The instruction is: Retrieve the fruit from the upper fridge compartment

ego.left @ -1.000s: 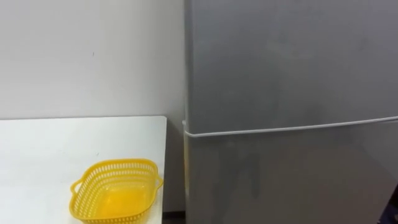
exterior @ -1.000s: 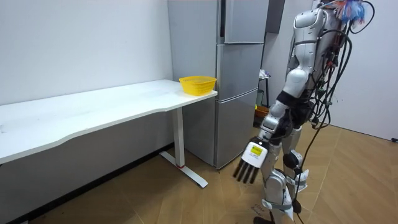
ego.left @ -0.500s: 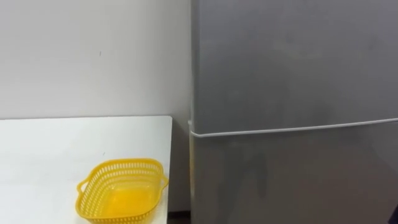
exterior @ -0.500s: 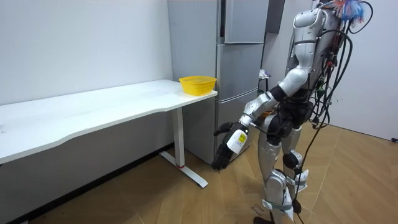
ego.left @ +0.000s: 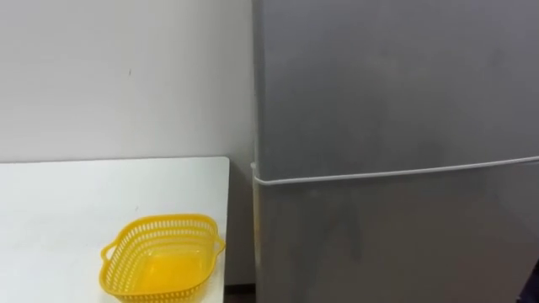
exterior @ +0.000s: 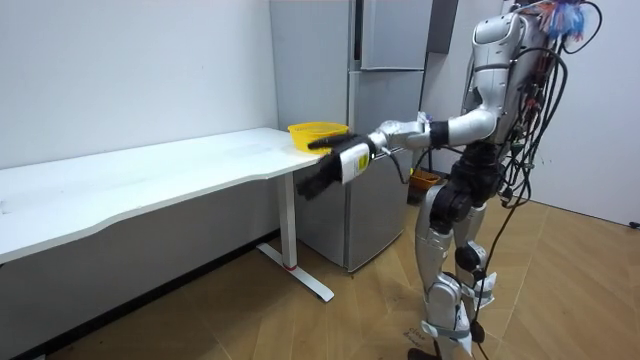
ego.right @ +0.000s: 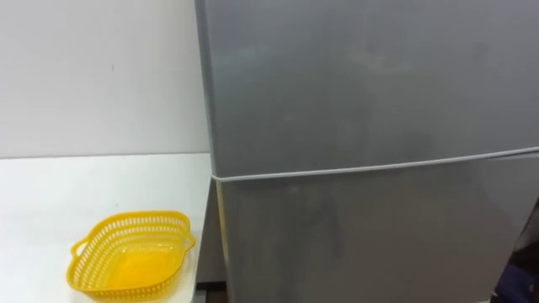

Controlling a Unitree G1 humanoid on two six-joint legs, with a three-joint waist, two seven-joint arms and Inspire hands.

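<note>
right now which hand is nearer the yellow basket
Left. The left hand is stretched out close beside the yellow basket in the room view; the right hand is hidden behind the torso, likely farther.

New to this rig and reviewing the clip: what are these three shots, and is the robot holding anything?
It is a humanoid robot that stands on two legs and has two arms ending in fingered hands. Two pictures come from the paired cameras in its head, a left eye and a right eye. The third comes from a camera standing in the room.

The head views face a grey fridge with both doors shut and a white table to its left. An empty yellow basket sits on the table at the end nearest the fridge.

In the room view the robot stands before the fridge. Its left hand is stretched out toward it, fingers open, holding nothing. Nothing has been taken out yet.
</note>
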